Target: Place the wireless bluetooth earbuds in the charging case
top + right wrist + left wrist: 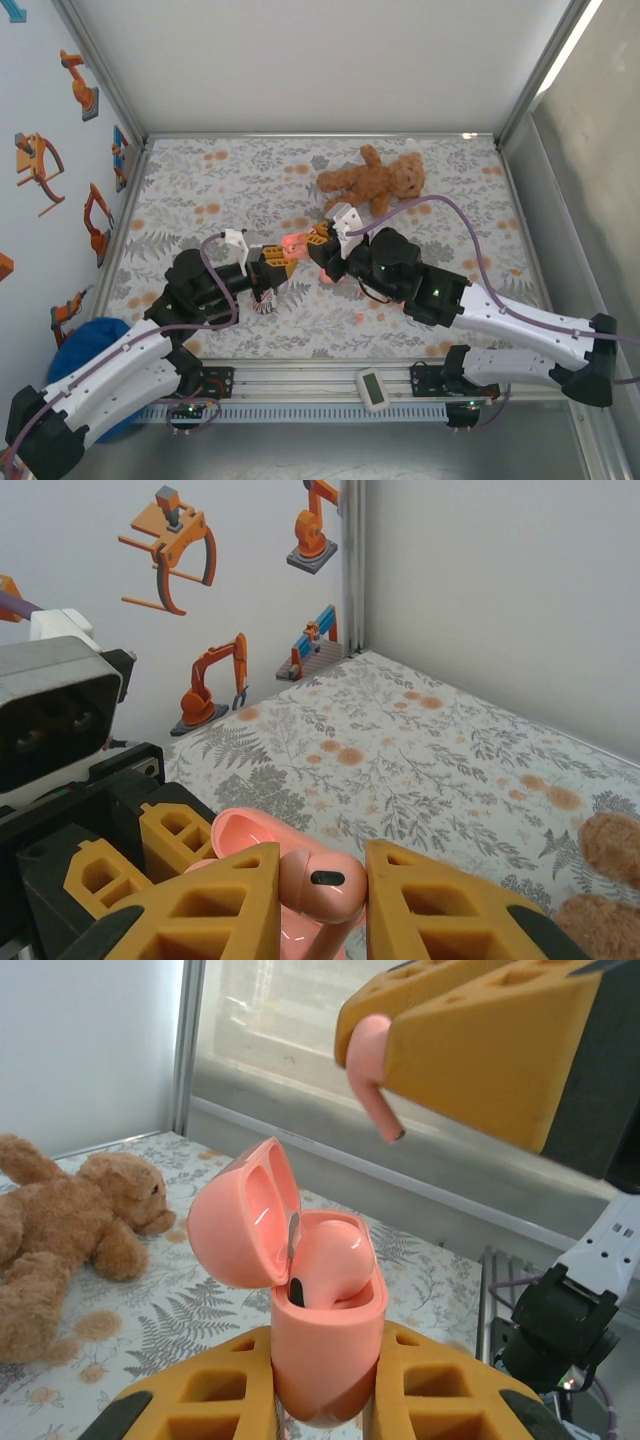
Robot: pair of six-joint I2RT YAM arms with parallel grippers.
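Note:
The pink charging case (328, 1345) stands upright with my left gripper (325, 1395) shut on its lower body. Its lid (240, 1218) is swung open to the left, and one earbud (335, 1258) sits in the case. Above and to the right of it, my right gripper (322, 888) is shut on a second pink earbud (322, 880); that earbud's stem (375, 1100) points down toward the case. From above, the two grippers meet at mid-table around the case (293, 245), left gripper (275, 265) beside right gripper (322, 242). A tiny pink nub (360, 318) lies on the mat nearer the front.
A brown teddy bear (375, 180) lies on the floral mat behind the grippers. At the front rail sits a small white device (372, 388). A blue object (80, 345) rests beside the left wall. Walls enclose the mat at the left, back and right.

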